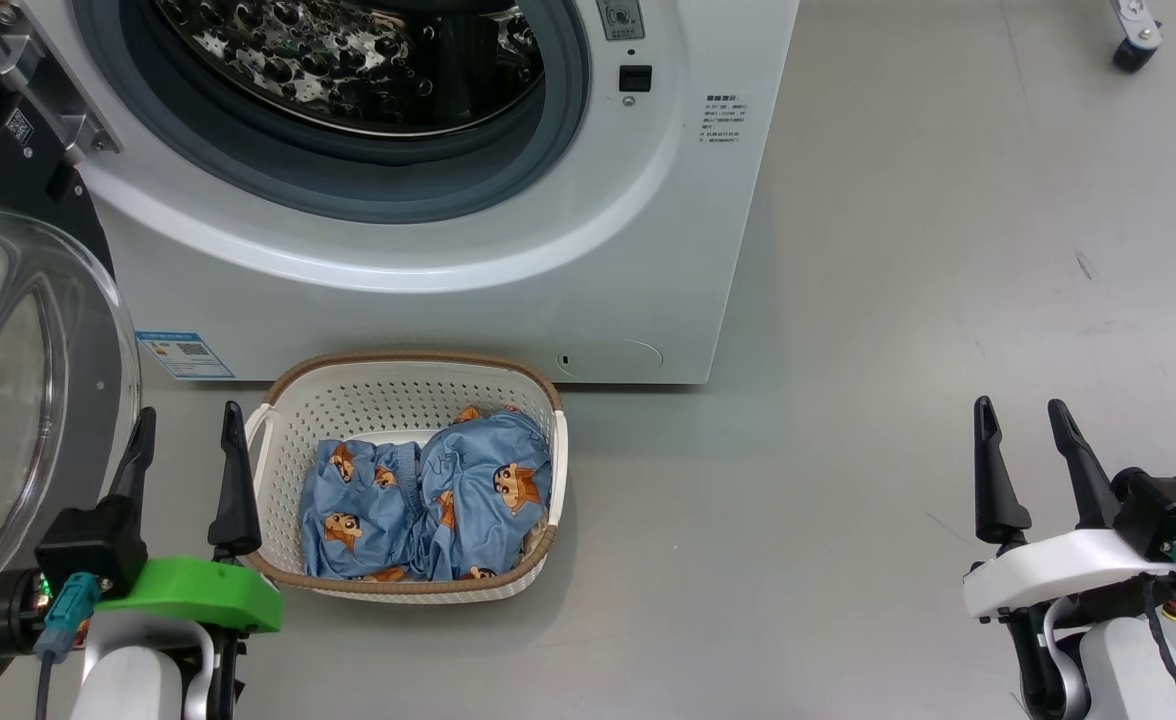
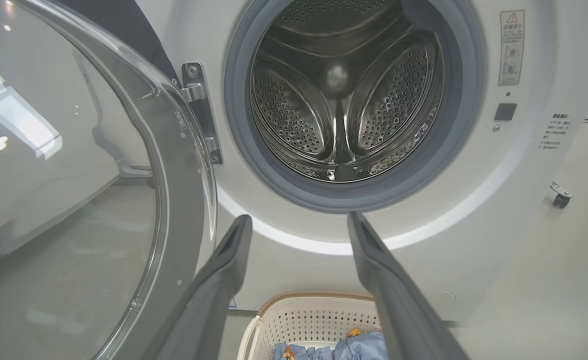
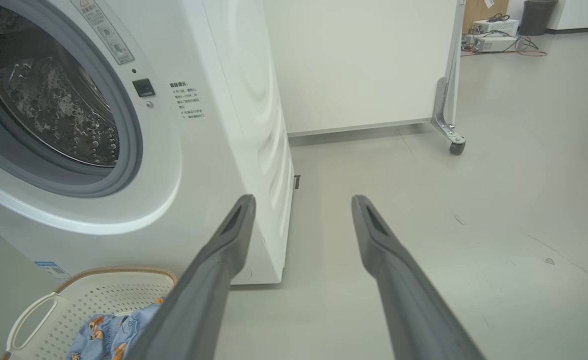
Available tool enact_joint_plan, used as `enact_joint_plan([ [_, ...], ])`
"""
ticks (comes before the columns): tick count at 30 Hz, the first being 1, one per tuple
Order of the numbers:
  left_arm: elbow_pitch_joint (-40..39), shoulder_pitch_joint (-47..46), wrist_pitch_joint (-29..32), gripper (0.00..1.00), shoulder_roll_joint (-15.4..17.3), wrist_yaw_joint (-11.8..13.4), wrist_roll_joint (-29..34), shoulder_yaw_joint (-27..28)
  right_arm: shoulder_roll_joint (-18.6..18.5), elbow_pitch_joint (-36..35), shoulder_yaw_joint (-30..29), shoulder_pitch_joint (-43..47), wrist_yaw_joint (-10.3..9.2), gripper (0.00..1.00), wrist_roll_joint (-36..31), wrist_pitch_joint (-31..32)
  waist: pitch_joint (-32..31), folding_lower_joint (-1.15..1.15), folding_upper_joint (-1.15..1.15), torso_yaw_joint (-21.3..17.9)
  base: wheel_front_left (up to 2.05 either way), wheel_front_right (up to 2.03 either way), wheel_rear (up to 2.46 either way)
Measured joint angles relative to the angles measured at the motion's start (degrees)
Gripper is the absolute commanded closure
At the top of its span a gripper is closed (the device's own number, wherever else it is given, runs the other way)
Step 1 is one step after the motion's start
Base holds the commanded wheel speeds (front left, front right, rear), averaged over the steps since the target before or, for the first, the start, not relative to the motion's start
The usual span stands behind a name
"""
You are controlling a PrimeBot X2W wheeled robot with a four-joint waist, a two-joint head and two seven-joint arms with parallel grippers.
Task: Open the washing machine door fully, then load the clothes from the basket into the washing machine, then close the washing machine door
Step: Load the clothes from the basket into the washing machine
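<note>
Both my left jaws and my right jaws stood released, spread wide with nothing between them. Just right of my left jaws sat the basket (image 1: 408,385). The clothes (image 1: 448,490) lay bunched toward its near end, soft blue cloth in loose, rounded folds. My right jaws hung well apart from it, over bare grey floor (image 1: 848,400).

Close on the left of my left jaws bulged the washing machine door (image 1: 8,400), smooth clear glass in a glossy dark ring. I judged it swung fully open, so loading was the step in hand. To do it well, I reckoned my left jaws should drop onto the crown of the heap and bite deep into a thick fold, since limp fabric slips. Then they should lift clear of the woven-look rim and perforated walls before swinging away from the glass.

Beyond the basket rose the washing machine (image 1: 448,310), hard white and curved. Its grey rubber gasket (image 1: 348,180) ringed a dimpled steel drum (image 2: 344,100), which looked empty.
</note>
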Motion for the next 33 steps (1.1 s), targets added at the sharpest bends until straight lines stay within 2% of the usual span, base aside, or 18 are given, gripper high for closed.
enact_joint_plan([
  [17,-0.33,-0.04,0.0,0.0,-0.01,0.0,-0.05,-1.52,-0.21,-0.25,-0.09,-0.04,0.0,0.0,0.41,0.0,1.8,0.0,0.0,0.28,0.0,0.0,0.0],
  [33,-0.45,-1.99,0.0,0.0,-0.07,0.0,-3.5,-4.37,-0.22,-0.77,0.16,-1.59,0.0,0.0,0.59,0.0,7.82,0.0,0.0,0.18,0.0,0.0,0.0],
])
